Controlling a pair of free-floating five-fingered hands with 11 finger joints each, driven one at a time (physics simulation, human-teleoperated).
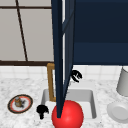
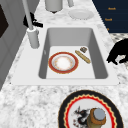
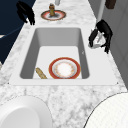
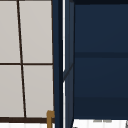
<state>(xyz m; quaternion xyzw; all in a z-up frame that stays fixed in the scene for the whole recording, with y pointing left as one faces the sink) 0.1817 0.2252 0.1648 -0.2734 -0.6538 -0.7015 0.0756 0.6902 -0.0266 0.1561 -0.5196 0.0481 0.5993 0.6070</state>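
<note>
My left hand (image 1: 42,111) hangs with relaxed fingers over the counter's front edge, left of the sink (image 1: 93,100). The same left hand (image 2: 117,51) (image 3: 25,12) holds nothing. My right hand (image 1: 76,75) hovers behind the basin, beside the faucet (image 2: 32,37). In the right side view the right hand (image 3: 101,33) droops loosely over the faucet base, and in the left side view it (image 2: 31,21) sits behind the stem. In the basin lie a red-rimmed plate (image 2: 63,62) (image 3: 64,68) and a tan stick (image 2: 83,57) (image 3: 41,73).
An open dark blue cabinet door (image 1: 61,57) (image 4: 60,62) hangs before the sink's middle. A red ball (image 1: 68,115) sits at the front. A patterned plate (image 1: 11,105) (image 2: 67,105) with a small jar lies left. A white plate (image 1: 117,112) and a grey canister (image 1: 123,82) stand right.
</note>
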